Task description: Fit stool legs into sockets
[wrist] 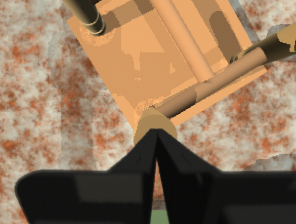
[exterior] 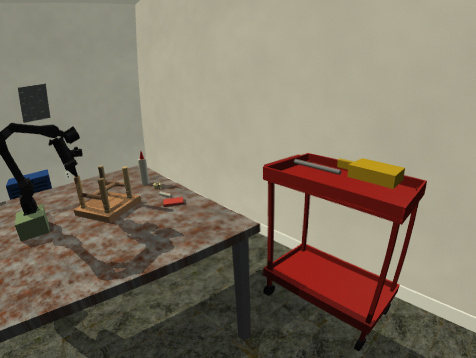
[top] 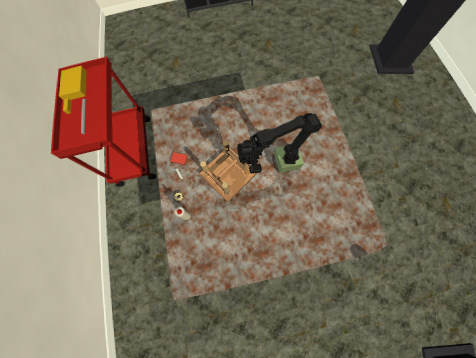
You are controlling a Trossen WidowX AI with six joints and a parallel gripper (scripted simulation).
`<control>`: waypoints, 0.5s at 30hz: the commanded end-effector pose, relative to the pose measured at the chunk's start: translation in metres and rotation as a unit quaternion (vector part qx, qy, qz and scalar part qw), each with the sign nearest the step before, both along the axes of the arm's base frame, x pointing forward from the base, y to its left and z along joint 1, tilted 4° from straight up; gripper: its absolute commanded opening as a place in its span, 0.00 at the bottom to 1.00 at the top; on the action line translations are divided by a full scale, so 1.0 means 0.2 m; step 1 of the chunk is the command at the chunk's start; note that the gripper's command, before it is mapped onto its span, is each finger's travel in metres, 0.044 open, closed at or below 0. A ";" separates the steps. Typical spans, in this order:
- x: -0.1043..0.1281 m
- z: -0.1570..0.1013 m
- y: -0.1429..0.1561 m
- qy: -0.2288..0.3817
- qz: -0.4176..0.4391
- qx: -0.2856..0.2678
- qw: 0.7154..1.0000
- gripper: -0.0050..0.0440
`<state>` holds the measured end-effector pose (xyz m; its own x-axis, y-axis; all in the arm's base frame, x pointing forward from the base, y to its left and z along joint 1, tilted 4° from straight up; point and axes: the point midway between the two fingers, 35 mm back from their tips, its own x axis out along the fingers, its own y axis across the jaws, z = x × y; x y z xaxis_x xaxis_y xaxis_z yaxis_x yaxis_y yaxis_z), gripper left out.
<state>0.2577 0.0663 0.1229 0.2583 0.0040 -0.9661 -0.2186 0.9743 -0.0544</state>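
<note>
The stool's square wooden seat (top: 241,183) (exterior: 95,213) (wrist: 142,65) lies upside down and flat on the table. Four legs stand up at its corners, with rails between some of them. My gripper (exterior: 77,175) (wrist: 156,134) is shut and empty. Its tips are at the top of the near leg (exterior: 79,188) (wrist: 150,122), on the base side, and appear to touch it. The front leg (exterior: 104,195), the back leg (exterior: 101,173) and the right leg (exterior: 127,182) look upright. The near leg's shoulder and socket are mostly hidden in the wrist view.
Beyond the stool lie a red block (top: 179,158) (exterior: 173,202), a white stick (top: 179,173) (exterior: 165,194), a small yellowish ring (top: 176,196) and a red-tipped bottle (top: 184,215) (exterior: 143,171). My green base (top: 289,162) (exterior: 32,225) is beside the stool. A red cart (exterior: 330,280) stands off the table.
</note>
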 end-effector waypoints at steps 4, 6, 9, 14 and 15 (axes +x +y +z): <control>0.00 0.01 0.00 0.008 0.000 -0.003 1.000 0.10; 0.00 0.03 0.00 0.006 0.000 -0.003 1.000 0.10; 0.01 0.05 0.00 0.004 0.000 -0.002 1.000 0.10; 0.01 0.08 0.01 0.001 0.000 -0.001 1.000 0.10; 0.01 0.09 0.01 0.001 0.000 -0.001 1.000 0.10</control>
<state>0.2580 0.0673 0.1350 0.2494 0.0021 -0.9684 -0.2221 0.9735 -0.0551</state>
